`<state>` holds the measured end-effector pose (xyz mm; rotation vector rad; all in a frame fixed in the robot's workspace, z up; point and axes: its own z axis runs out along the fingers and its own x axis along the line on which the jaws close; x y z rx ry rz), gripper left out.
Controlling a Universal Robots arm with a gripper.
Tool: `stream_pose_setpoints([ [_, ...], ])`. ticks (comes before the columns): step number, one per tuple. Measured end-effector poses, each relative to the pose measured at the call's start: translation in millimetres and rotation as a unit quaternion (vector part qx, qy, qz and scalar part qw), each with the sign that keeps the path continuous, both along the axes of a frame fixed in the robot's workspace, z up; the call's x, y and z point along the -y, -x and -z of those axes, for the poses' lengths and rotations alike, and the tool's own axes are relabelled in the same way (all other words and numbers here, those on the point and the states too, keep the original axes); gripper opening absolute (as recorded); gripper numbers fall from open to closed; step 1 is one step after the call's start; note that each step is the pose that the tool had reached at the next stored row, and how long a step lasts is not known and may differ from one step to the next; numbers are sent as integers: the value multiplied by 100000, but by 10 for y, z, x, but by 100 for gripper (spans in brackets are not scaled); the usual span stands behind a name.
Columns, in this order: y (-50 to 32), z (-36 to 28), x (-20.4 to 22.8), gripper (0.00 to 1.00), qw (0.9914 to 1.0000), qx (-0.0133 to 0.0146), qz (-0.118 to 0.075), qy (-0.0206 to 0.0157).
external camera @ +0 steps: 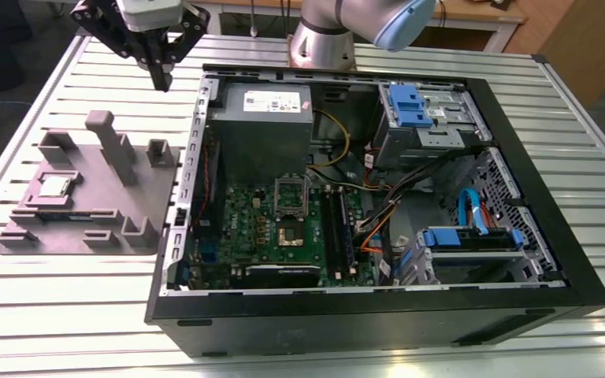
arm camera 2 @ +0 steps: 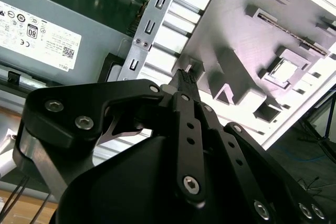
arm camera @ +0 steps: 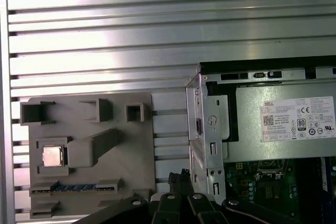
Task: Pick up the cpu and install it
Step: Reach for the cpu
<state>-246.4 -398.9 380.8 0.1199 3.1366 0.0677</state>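
Jaws pinched together, empty, hanging above the bench (external camera: 61, 315) by the case (external camera: 387, 323) corner. Cpu (external camera: 53, 187) lies flat in its tray (external camera: 98, 224) pocket, well apart, toward the exterior view's left.

— Where does the cpu (external camera: 53, 187) lie?

— At the exterior view's left, about mid-height of the frame. It rests flat in a square pocket of the grey moulded tray (external camera: 98, 201), metal top facing up.

— And its look?

— Small, square and thin, with a silvery-grey top and a narrow pale rim. It sits level with its edges parallel to the pocket's walls, and its top catches the light in both wrist views.
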Motion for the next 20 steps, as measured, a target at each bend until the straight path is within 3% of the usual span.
stream_pose_setpoints([
  [20,94,0,0,10,100000,-2,-5,4],
])
